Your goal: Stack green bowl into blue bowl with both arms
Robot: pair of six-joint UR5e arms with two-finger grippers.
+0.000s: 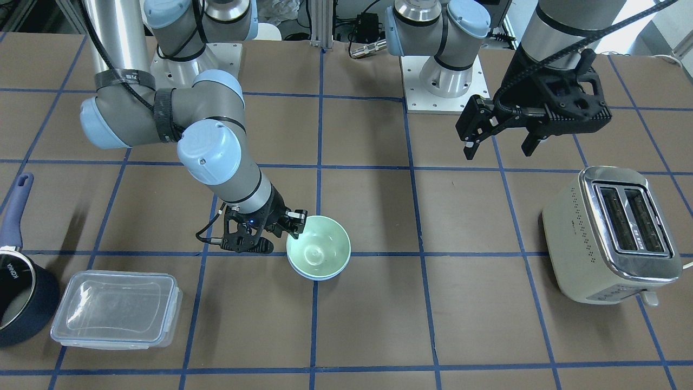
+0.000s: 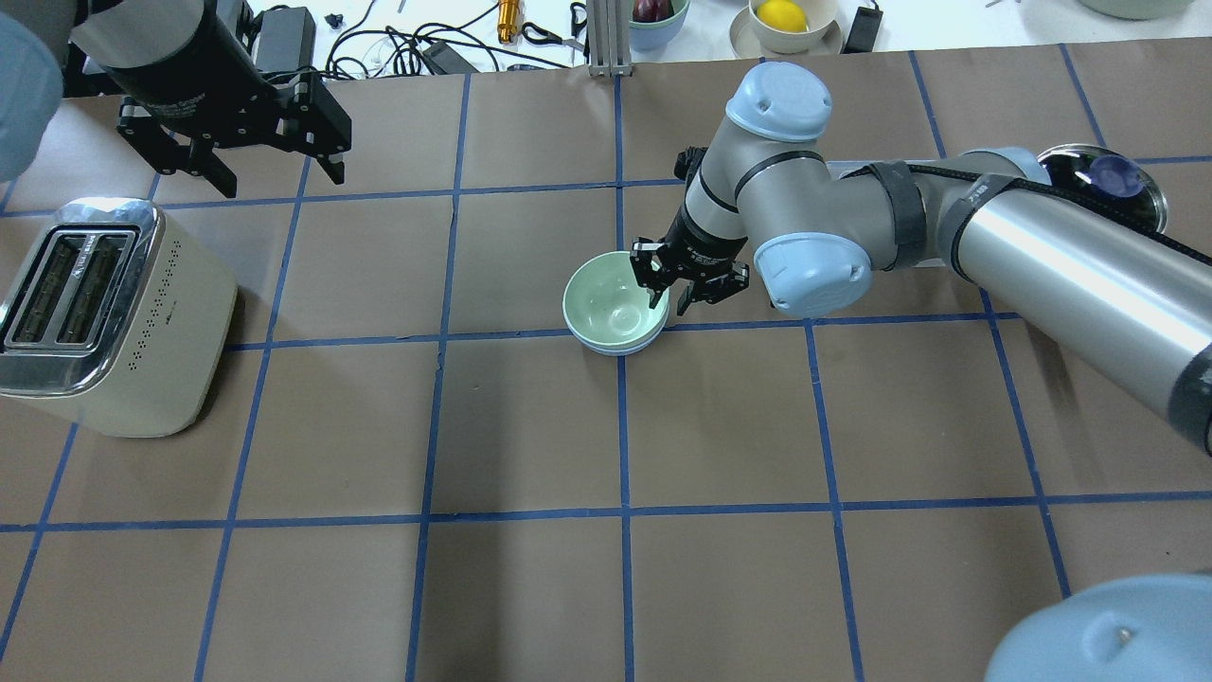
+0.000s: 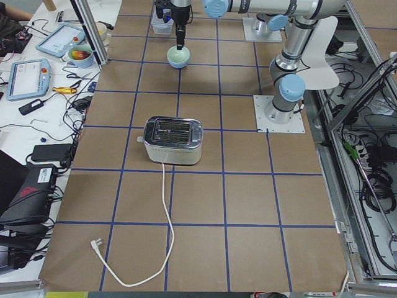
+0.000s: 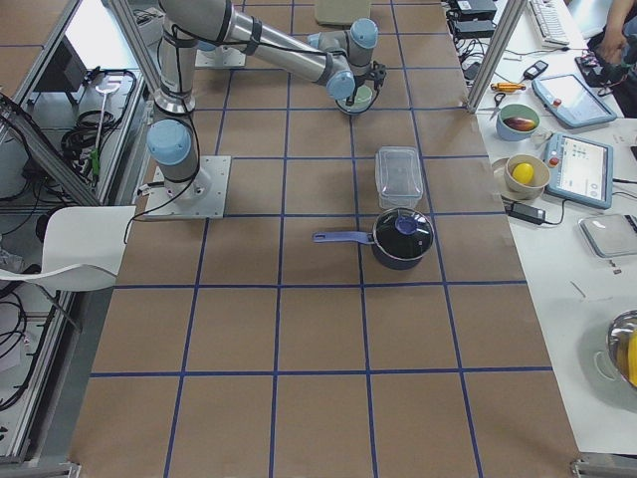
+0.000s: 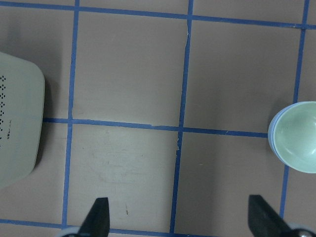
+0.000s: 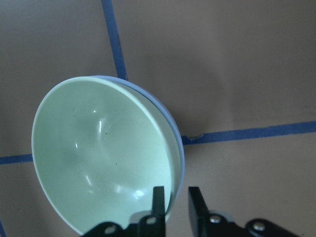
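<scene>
Right pincer (image 6: 176, 190): opening to release the rim of the green bowl (image 6: 98, 158), one finger inside, one outside.
Green bowl: nested upright in the blue bowl (image 1: 317, 277), mid-table (image 1: 460, 216).
Left pincer (image 1: 498, 152): released, fingers wide apart, raised above the table near the toaster (image 1: 612, 233).
</scene>
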